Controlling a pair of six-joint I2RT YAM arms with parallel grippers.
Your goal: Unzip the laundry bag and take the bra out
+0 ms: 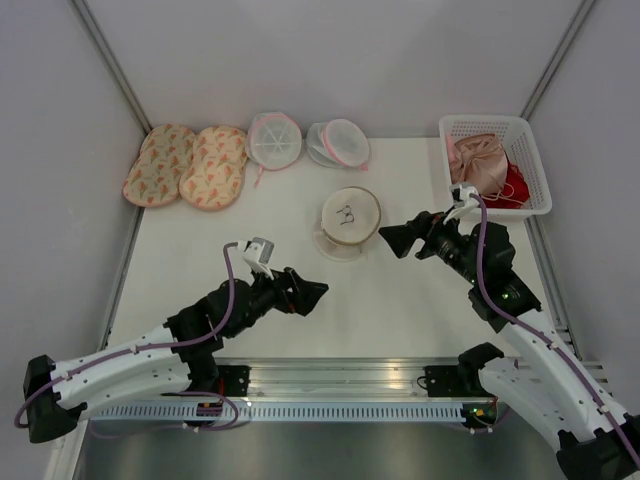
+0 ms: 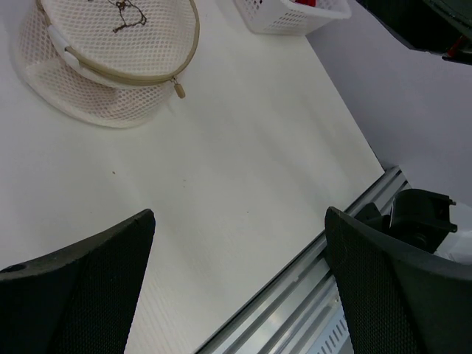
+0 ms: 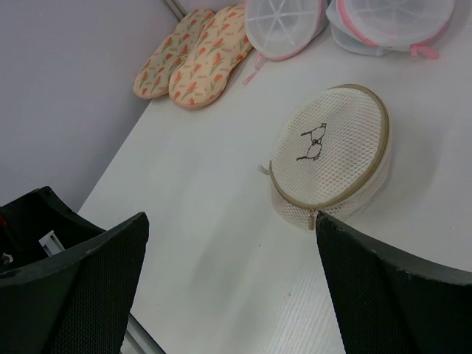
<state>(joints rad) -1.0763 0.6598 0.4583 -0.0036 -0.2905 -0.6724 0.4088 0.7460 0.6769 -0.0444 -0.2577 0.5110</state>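
Here the left gripper [image 1: 312, 293] hangs wide open, empty. The bag [image 1: 350, 222] sits zipped on the table [image 1: 250, 330]: light, soft mesh, likely to slide, so pin it and pinch the small zip pull [image 2: 179, 90]. The bra, presumably inside, is hidden. The right gripper [image 1: 392, 240], equally wide and empty, hovers just beside the bag.

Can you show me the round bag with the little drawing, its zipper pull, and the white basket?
laundry bag [image 1: 350, 215], top view, middle of its mesh lid.
zipper pull [image 2: 178, 90], left wrist view, its tan tab.
white basket [image 1: 483, 121], top view, its far rim.
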